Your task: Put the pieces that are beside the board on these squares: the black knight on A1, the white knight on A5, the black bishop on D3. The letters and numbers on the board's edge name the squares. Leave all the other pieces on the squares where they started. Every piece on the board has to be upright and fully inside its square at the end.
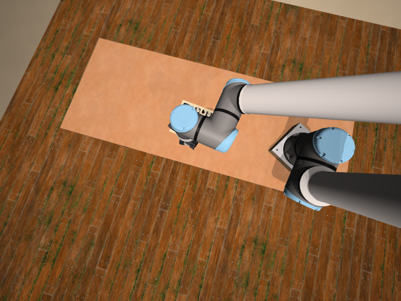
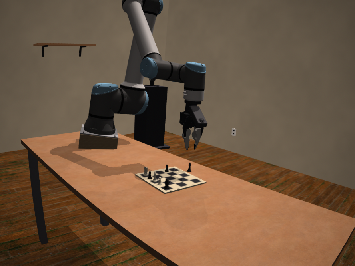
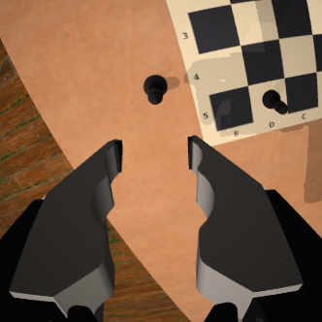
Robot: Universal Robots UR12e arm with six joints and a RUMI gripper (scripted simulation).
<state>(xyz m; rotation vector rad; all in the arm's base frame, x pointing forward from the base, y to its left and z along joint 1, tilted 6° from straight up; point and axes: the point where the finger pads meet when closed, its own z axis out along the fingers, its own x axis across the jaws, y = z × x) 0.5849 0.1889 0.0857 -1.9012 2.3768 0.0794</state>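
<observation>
A black bishop (image 3: 155,89) (image 2: 189,166) stands upright on the table just off the chessboard (image 3: 223,65) (image 2: 200,182), beside the row 4 edge. My gripper (image 3: 154,141) (image 2: 191,147) hangs well above the table. Its fingers are narrowed but apart, with nothing between them. In the wrist view the bishop lies a little ahead of the fingertips. A black piece (image 3: 273,101) (image 2: 166,167) stands on D5. Several white and black pieces (image 2: 155,176) stand along the board's near-left edge. In the top view the arm hides most of the board (image 1: 188,104).
The table's edge and the wood floor (image 3: 29,145) lie close to the left of the bishop in the wrist view. The robot base (image 2: 98,140) stands at the far left end of the table. A black cabinet (image 2: 150,114) stands behind the table.
</observation>
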